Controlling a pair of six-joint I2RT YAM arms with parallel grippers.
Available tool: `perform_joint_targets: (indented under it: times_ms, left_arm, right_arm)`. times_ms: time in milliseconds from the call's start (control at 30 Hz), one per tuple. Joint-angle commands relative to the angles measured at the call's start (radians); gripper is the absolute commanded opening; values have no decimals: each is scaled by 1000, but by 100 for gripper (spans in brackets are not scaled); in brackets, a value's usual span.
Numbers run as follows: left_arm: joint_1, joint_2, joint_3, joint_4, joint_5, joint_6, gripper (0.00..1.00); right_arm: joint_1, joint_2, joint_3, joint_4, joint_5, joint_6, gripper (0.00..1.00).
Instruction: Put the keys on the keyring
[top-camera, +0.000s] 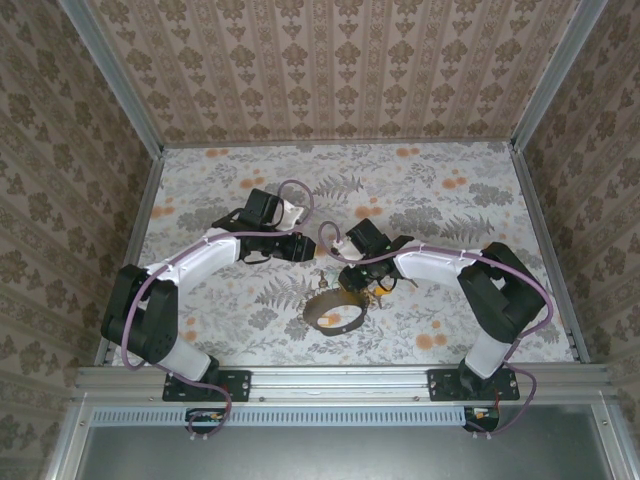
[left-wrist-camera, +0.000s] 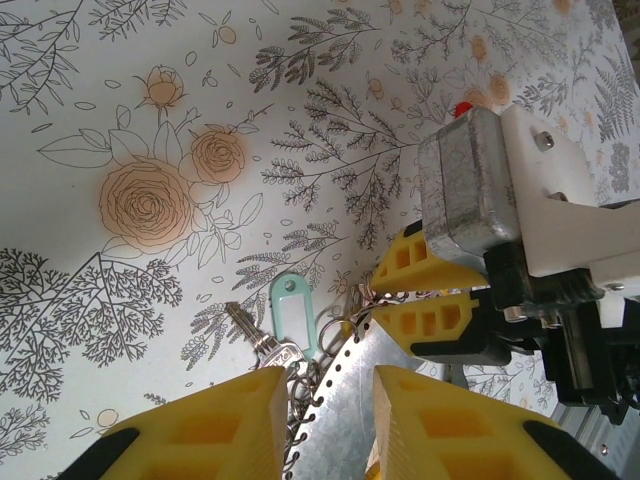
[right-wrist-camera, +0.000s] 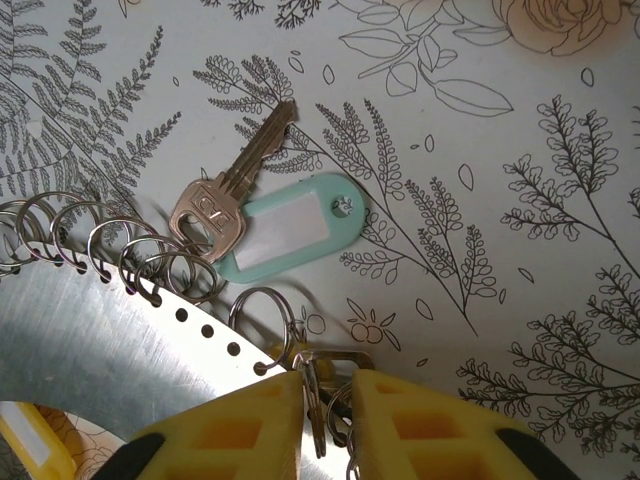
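Steel keyring lies on the table, tagged key just beside it. Our right gripper pinches another key at its edge; our left gripper hovers above the table, partly open and empty. We judge threading underway: next needs fine alignment.

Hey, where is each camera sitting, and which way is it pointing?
Top external: above and behind the bases, looking down on the table; both arms show, with the left hand and right hand close together by the keyring.
Left wrist: on the left arm, looking along its yellow fingers across the keyring's band at the right hand.
Right wrist: on the right arm, looking down past its own fingers and the pinched key at the table.
Shared: both wrist views show the teal tag and the key beside it.
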Motion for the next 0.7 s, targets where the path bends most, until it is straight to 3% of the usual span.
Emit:
perform_joint_targets:
  times_ms: [0, 533, 667]
  left_arm:
    - [12, -32, -11, 12, 26, -14, 29]
    - [24, -29, -18, 14, 18, -18, 27]
    - [24, -26, -17, 14, 19, -17, 25]
  right_arm:
    - [8, 10, 22, -26, -1, -19, 20]
    - [16, -35, -8, 4, -5, -43, 0]
    - [28, -113, -59, 76, -23, -70, 0]
